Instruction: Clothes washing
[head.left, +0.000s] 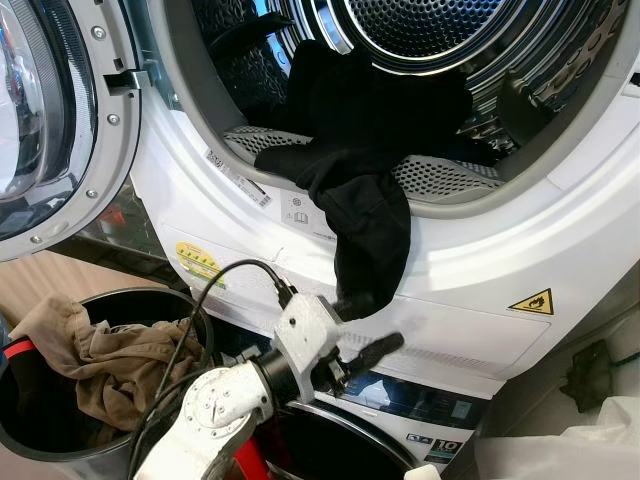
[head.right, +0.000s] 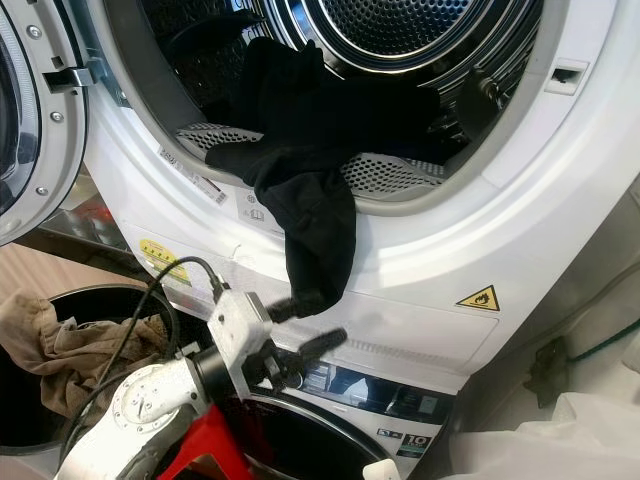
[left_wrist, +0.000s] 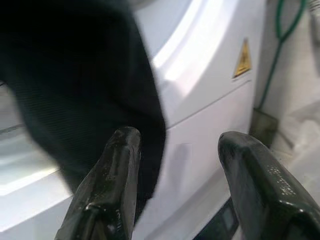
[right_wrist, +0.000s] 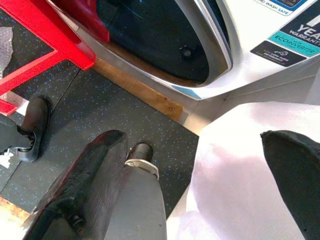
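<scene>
A black garment (head.left: 365, 190) lies half in the upper machine's drum (head.left: 440, 40) and hangs down over the white rim (head.left: 480, 230). My left gripper (head.left: 366, 322) is open just below the garment's hanging end, and its upper finger (head.left: 352, 303) reaches the hem. In the left wrist view the black garment (left_wrist: 75, 90) hangs behind one finger (left_wrist: 117, 175), and the white front panel shows between the two. My right gripper (right_wrist: 190, 140) hangs open low over the dark floor (right_wrist: 85, 105).
The round door (head.left: 50, 110) stands open at the left. A black bucket (head.left: 195, 325) with tan clothes (head.left: 110, 360) sits at the lower left. Below is a second machine's dark door (head.right: 300, 440). A white bag (head.left: 580, 450) lies at the lower right.
</scene>
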